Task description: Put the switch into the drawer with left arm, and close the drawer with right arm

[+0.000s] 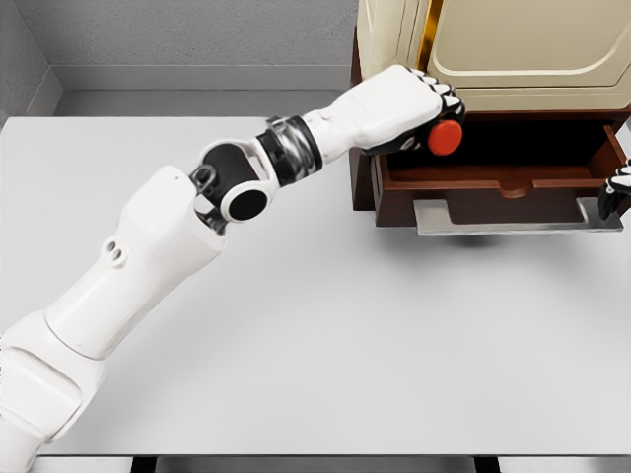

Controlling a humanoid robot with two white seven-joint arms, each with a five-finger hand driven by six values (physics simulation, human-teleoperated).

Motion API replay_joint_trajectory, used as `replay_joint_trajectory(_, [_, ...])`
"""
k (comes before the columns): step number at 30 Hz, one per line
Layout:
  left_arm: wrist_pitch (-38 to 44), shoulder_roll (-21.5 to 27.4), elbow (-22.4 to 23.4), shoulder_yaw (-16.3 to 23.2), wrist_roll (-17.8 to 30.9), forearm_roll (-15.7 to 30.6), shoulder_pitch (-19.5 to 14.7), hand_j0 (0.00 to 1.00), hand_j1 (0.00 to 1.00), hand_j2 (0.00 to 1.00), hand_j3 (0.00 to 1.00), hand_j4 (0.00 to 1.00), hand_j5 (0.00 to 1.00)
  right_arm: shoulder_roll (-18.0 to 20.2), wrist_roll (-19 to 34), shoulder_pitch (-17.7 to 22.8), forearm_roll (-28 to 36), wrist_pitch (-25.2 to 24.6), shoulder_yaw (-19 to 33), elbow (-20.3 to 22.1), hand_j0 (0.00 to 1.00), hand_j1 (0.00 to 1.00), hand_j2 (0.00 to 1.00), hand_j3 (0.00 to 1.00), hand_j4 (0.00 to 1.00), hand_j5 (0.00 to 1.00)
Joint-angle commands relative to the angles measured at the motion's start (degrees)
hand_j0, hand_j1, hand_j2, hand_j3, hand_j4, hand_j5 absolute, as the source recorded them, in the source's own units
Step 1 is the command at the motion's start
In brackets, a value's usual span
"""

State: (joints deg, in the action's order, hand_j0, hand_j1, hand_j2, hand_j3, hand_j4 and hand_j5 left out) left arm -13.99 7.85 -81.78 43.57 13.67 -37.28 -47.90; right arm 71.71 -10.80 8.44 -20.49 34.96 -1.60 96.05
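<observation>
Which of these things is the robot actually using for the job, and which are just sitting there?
In use:
- red switch, held by the left robot hand
- open drawer
- right robot hand at the drawer's right end

Just there:
- cream cabinet top
- white table

Cabinet (513,49) at table's (345,345) far right, open drawer (493,182) facing front, left hand (419,113) with switch (445,137) over its left end, right hand (616,192) at drawer's right end

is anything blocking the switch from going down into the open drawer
Nothing visible does. The left hand holds the switch at the upper left corner of the open drawer, whose cavity shows nothing inside. The right hand sits at the drawer's right edge, clear of the path.
</observation>
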Motion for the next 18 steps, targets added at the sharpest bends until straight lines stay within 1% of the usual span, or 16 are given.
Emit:
replay_joint_trajectory(1, [-0.08,-1.17,1.36,0.38,-0.04,-0.07,0.00,0.37,0.37,0.37,0.37,0.37,0.37,0.10,-0.01,0.00,0.37,0.04,0.02,0.01,0.20,0.20,0.20,0.20,0.20,0.20])
replay_joint_trajectory(3, [-0.08,-1.35,1.27,0.82,-0.04,-0.07,0.00,0.38,0.38,0.38,0.38,0.38,0.38,0.10,-0.01,0.09,0.37,0.04,0.02,0.01,0.20,0.20,0.20,0.20,0.20,0.20])
replay_joint_trajectory(4, [-0.08,-1.35,1.27,0.91,-0.04,-0.07,0.00,0.46,0.46,0.46,0.46,0.46,0.46,0.10,-0.01,0.09,0.37,0.04,0.02,-0.08,0.20,0.20,0.20,0.20,0.20,0.20])
replay_joint_trajectory(6, [0.10,-1.35,1.18,0.82,-0.04,-0.16,0.00,0.70,0.70,0.70,0.70,0.70,0.70,0.10,-0.01,0.09,0.37,0.04,0.02,-0.08,0.20,0.20,0.20,0.20,0.20,0.20])
replay_joint_trajectory(7, [0.10,-1.26,1.18,0.82,-0.13,-0.51,0.00,0.75,0.75,0.75,0.75,0.75,0.75,0.10,-0.01,0.09,0.37,0.04,0.02,-0.08,0.20,0.20,0.20,0.20,0.20,0.20])
replay_joint_trajectory(8, [0.10,-1.26,1.18,0.73,-0.13,-0.51,0.00,0.78,0.78,0.78,0.78,0.78,0.78,0.10,-0.01,0.09,0.37,0.04,0.02,-0.08,0.20,0.20,0.20,0.20,0.20,0.20])
replay_joint_trajectory(10, [0.19,-1.17,1.27,0.64,-0.13,-0.60,0.00,0.81,0.81,0.81,0.81,0.81,0.81,0.10,-0.01,0.09,0.37,0.04,0.02,-0.08,0.21,0.21,0.21,0.21,0.21,0.21])
replay_joint_trajectory(18, [0.19,-1.17,0.92,0.64,-0.13,-0.60,0.18,0.81,0.81,0.81,0.81,0.81,0.81,0.10,-0.01,0.09,0.37,0.04,0.02,-0.08,0.21,0.21,0.21,0.21,0.21,0.21])
